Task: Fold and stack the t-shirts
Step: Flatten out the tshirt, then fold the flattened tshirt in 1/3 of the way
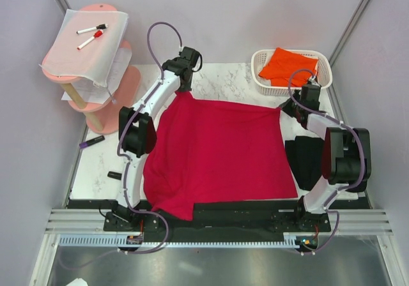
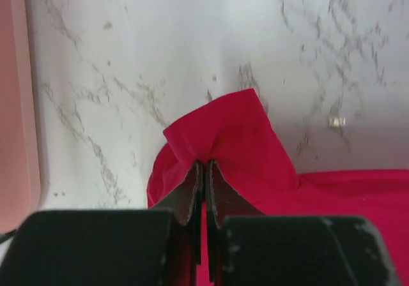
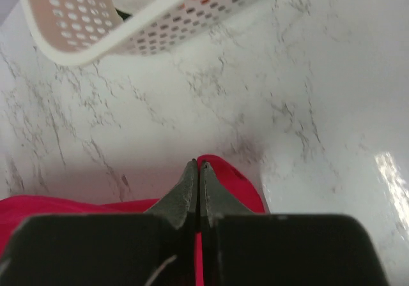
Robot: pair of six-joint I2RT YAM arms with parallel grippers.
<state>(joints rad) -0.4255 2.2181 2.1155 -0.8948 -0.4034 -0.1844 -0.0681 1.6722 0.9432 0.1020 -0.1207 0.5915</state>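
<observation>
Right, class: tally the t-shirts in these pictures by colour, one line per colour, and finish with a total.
Red t-shirt, spread out: 1
Orange t-shirt, in the white basket: 1
Black t-shirt, just right of the red one: 1
Total: 3

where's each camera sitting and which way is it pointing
Top external: high behind the robot, looking down at the table; left arm and right arm show.
Left wrist: on the left arm, facing the left gripper pinching the red t-shirt's corner.
Right wrist: likewise, right gripper, another corner, white basket ahead.
Shared: the red t-shirt.
</observation>
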